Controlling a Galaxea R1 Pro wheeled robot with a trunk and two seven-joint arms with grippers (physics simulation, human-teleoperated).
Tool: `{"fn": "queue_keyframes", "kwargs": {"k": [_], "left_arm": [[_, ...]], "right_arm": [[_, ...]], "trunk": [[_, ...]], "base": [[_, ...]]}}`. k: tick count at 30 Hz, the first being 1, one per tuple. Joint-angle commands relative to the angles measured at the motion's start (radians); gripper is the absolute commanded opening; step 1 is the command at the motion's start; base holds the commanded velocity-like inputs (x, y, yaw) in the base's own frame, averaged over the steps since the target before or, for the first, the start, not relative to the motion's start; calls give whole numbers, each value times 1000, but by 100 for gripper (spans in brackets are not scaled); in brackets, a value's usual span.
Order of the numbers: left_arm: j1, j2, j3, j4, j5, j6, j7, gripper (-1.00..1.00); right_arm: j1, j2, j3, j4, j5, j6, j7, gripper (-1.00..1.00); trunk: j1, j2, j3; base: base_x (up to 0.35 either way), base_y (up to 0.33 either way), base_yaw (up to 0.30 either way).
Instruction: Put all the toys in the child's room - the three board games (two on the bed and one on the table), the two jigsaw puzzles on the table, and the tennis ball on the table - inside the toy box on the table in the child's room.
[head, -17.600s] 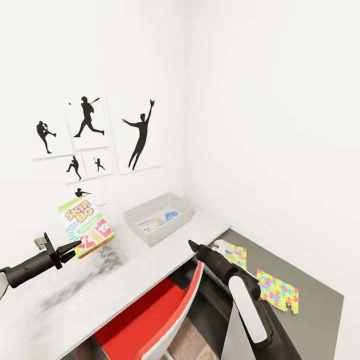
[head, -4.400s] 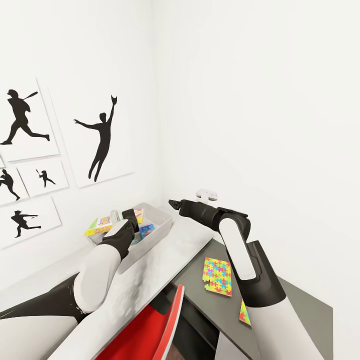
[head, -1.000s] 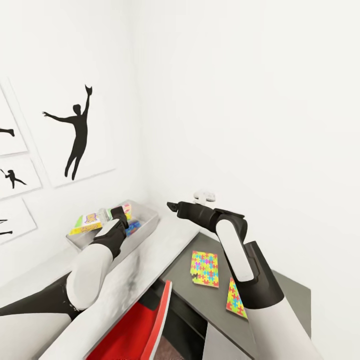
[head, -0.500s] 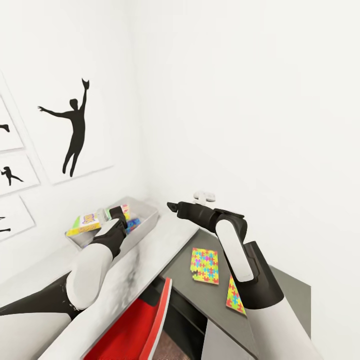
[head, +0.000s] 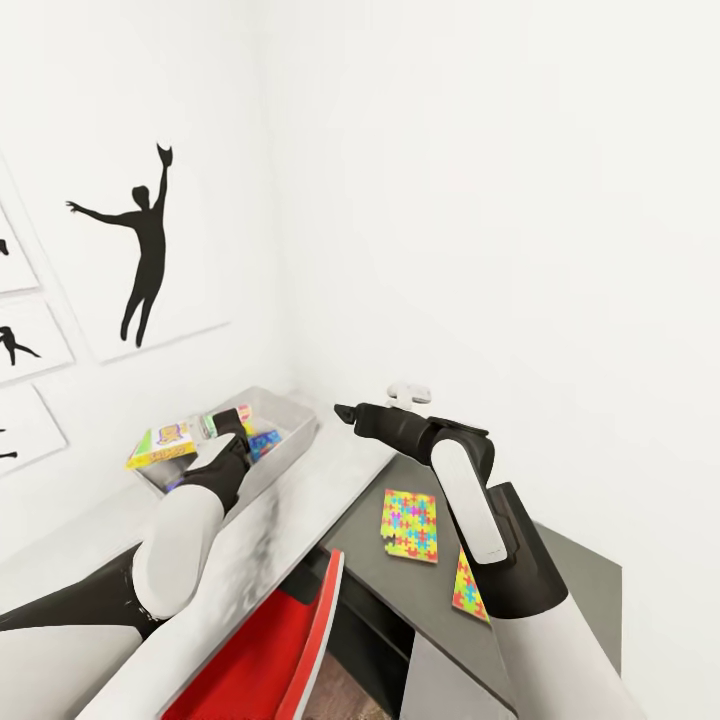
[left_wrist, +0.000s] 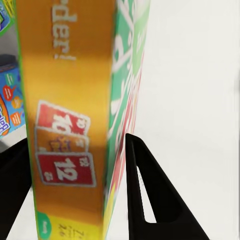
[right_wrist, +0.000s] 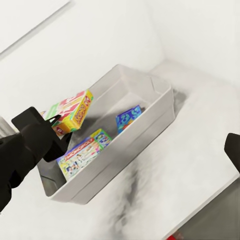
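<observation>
My left gripper (head: 205, 432) is shut on the green Skip-Bo board game (head: 160, 447), holding it tilted over the left end of the light grey toy box (head: 290, 432). In the left wrist view the game's (left_wrist: 75, 115) orange edge sits between both black fingers (left_wrist: 150, 200). Two more board games lie inside the toy box (right_wrist: 162, 112): a blue one (right_wrist: 129, 118) and a white, green and blue one (right_wrist: 82, 156). My right gripper (head: 345, 411) hovers open above the white table, right of the box. Two jigsaw puzzles (head: 410, 525) (head: 468, 590) lie flat on the dark grey table. The tennis ball and bed are out of view.
The white table (head: 300, 500) runs into the room's corner, with white walls close behind and to the right. Black silhouette pictures (head: 140, 255) hang on the left wall. A red chair (head: 270, 650) is tucked under the table's near edge.
The camera has turned slightly right. My left gripper has carried the Skip-Bo game from above the table to over the toy box, drifting a little left lately. The right arm stays put.
</observation>
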Motion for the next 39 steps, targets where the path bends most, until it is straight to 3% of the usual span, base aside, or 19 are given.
{"fn": "queue_keyframes", "kwargs": {"k": [1,16,39], "left_arm": [[-1,0,-2,-4,10,-3,0,-100],[-1,-2,-3,-11,11,3,-3,-100],[-1,-3,-38,-73,2,70,-14,-100]], "right_arm": [[-1,0,0,-1,-10,2,-10,100],[-1,0,1,-2,-12,2,-10,100],[-1,0,1,-2,-12,2,-10,100]], "trunk": [[1,-2,-4],[1,-2,-27],[1,-2,-28]], "base": [[0,0,0],[0,0,0],[0,0,0]]}}
